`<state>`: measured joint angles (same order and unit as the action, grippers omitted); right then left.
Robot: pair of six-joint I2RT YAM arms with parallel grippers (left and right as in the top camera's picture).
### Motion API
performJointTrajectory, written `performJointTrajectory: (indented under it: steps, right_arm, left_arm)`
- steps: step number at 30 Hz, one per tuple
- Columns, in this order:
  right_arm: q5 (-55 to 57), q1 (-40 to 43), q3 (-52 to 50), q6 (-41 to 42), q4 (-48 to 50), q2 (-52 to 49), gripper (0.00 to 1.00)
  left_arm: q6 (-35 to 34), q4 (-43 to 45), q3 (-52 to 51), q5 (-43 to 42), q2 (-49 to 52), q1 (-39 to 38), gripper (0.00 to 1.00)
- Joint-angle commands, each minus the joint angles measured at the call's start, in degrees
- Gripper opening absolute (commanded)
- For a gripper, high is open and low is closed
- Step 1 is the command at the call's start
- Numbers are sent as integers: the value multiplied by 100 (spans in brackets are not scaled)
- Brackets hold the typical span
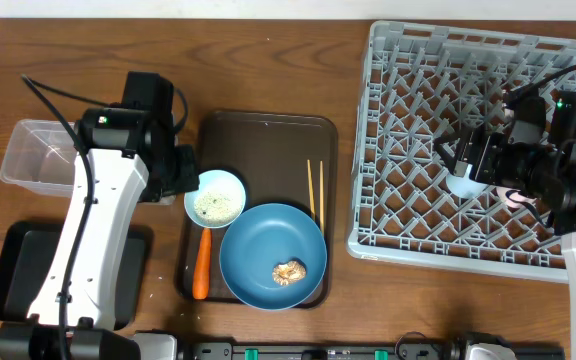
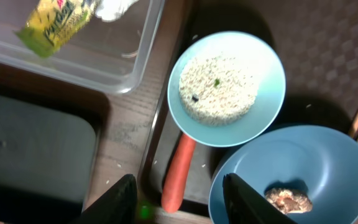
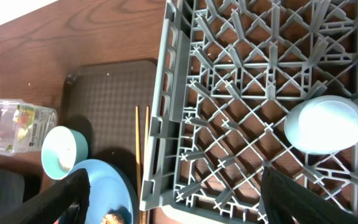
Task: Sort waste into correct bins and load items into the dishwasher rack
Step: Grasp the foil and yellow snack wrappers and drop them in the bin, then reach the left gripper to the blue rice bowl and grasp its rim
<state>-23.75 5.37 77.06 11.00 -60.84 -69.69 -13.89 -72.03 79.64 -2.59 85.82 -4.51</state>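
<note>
My left gripper [image 2: 182,208] is open and empty above the orange carrot [image 2: 179,174], which lies on the serving tray's left side [image 1: 202,265]. The light blue bowl [image 1: 215,198] holds white rice [image 2: 219,90]. The large blue plate [image 1: 273,256] carries the brown food lump [image 2: 288,199]. The yellow-green wrapper [image 2: 58,22] and white paper [image 2: 110,7] lie in the clear tub [image 1: 28,150]. My right gripper [image 3: 179,205] is open and empty over the grey rack [image 1: 478,60], next to the small blue cup [image 3: 325,124] standing upside down in it. The pink cup [image 1: 516,197] peeks out beside my right arm. The chopsticks [image 1: 315,190] lie on the serving tray.
The dark brown serving tray [image 1: 268,130] sits mid-table between the bins and the rack. The flat black tray [image 1: 18,270] lies at the front left, partly under my left arm. Rice grains are scattered on the wood beside it [image 2: 120,134].
</note>
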Motion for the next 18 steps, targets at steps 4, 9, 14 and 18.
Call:
performJointTrajectory:
  steps: [4, 9, 14, 18]
  right_arm:
    - [0, -94, -31, -105, 59, -2, 81]
    - [0, -94, -31, -105, 55, -2, 81]
    - [0, -94, -31, -105, 15, -2, 81]
    - [0, -94, -31, -105, 37, -2, 81]
  left_arm:
    - [7, 476, -382, -153, 11, -289, 46]
    - [-269, 1419, -1084, 55, 28, -1115, 47]
    - [-894, 2358, -1952, 566, 133, -1589, 46]
    - [-896, 3001, -2218, 566, 227, -1663, 40]
